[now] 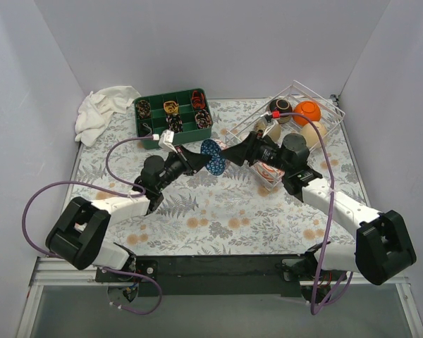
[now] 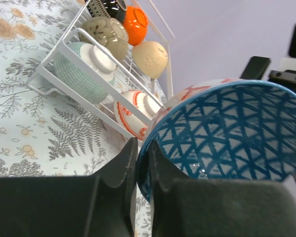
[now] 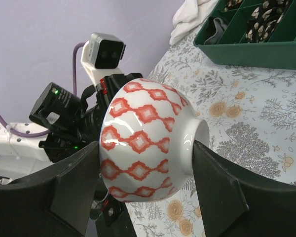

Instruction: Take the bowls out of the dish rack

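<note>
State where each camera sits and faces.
Top external: above and behind, looking down on the table; left arm and right arm show.
Left wrist: faces the bowl, blue inside, and dish rack; left gripper pinches its rim.
Right wrist: faces the bowl's red outside and left arm; right gripper spans it.
Shared: both wrists see one bowl.

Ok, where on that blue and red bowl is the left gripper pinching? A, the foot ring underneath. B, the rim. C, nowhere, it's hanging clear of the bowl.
B: in the left wrist view the left gripper is closed across the edge of the bowl, with one finger on the outside and one on the blue-patterned inside of the rim.
</note>
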`<state>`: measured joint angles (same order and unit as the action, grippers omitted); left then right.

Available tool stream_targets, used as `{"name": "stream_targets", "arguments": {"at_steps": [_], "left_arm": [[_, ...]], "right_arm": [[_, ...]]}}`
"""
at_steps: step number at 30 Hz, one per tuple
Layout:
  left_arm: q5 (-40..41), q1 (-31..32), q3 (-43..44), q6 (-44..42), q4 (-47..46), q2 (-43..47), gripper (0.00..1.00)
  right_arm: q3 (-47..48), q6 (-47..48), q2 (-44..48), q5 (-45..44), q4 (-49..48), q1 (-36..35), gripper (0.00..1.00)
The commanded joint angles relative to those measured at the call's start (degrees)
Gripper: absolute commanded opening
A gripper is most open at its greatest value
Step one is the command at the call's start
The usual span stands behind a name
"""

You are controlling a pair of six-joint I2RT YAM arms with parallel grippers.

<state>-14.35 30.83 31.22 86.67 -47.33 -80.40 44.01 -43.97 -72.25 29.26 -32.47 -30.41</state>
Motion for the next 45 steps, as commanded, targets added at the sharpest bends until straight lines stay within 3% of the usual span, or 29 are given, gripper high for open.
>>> {"name": "stream_targets", "arguments": {"at_steps": [1, 4, 5, 8, 13, 20, 28, 36, 45], "left_arm": [[2.1, 0.7, -1.7, -1.2, -0.9, 2.3, 0.0], [4.4, 0.6, -2.5, -2.4, 1.1, 4.9, 0.0], [5.5, 0.7, -2.6, -3.3, 3.1, 5.7, 0.0], [7.9, 0.6, -2.1, -5.3, 8.5, 8.4, 0.0], [13.5, -0.3, 0.9, -8.4, 24.1, 12.3, 0.0], [19.3, -4.8, 5.2, -13.1, 43.9, 16.9, 0.0], [11.6, -22.1, 12.5, -19.7, 64.0, 12.2, 0.0], [11.0, -32.8, 16.8, -22.7, 69.1, 1.8, 0.0], [10.2, -38.4, 21.4, -23.5, 70.3, -5.7, 0.0]], "right_arm": [[-0.8, -0.9, 1.8, 1.3, -6.7, -0.6, 0.33], [-2.3, -0.1, 2.5, 0.5, -6.6, -0.5, 0.45], [-2.6, 0.1, 2.8, 0.3, -6.6, -0.6, 0.57], [-4.1, 1.0, 3.5, 0.3, -6.6, -0.5, 0.76], [-5.2, 6.1, 5.3, 0.3, -2.9, -0.3, 0.92], [-5.4, 18.1, 11.1, -8.0, 10.7, -0.2, 0.97], [-5.4, 27.4, 15.6, -15.8, 22.8, -0.1, 0.97], [-6.7, 31.2, 18.0, -20.5, 25.7, -0.1, 0.98], [-7.6, 31.8, 17.6, -19.9, 25.6, -0.1, 0.98]]}}
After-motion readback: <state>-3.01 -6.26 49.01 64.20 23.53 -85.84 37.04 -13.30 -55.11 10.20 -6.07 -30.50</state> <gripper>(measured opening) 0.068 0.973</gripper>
